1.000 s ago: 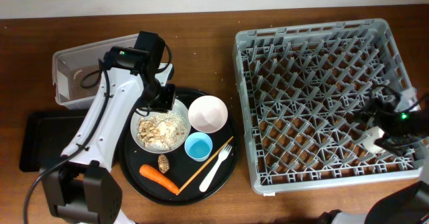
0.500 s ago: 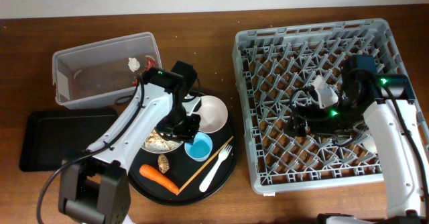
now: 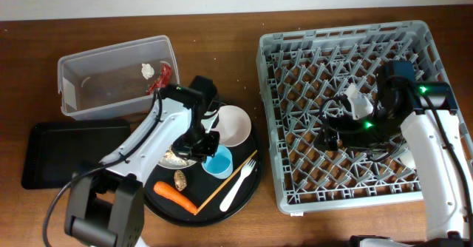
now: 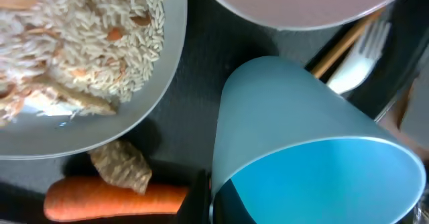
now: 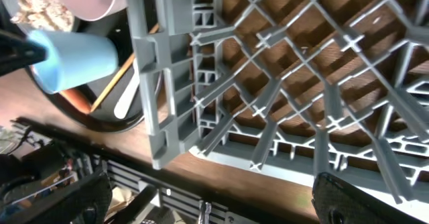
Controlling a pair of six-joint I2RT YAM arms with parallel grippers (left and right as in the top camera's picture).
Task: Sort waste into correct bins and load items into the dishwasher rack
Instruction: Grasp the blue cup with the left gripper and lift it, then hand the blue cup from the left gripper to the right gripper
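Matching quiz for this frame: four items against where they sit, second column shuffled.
1 wad
2 carrot
3 blue cup
4 fork

A right side of round tray
B in clear tub
C front-left of round tray
D mid-tray, at left hand

Pairs: 1-B, 2-C, 3-D, 4-A

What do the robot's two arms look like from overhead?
Both the left arm and the right arm have white link shells with black joints and black wrist ends. Loose black cables loop alongside them, and small green lights glow on the right one.
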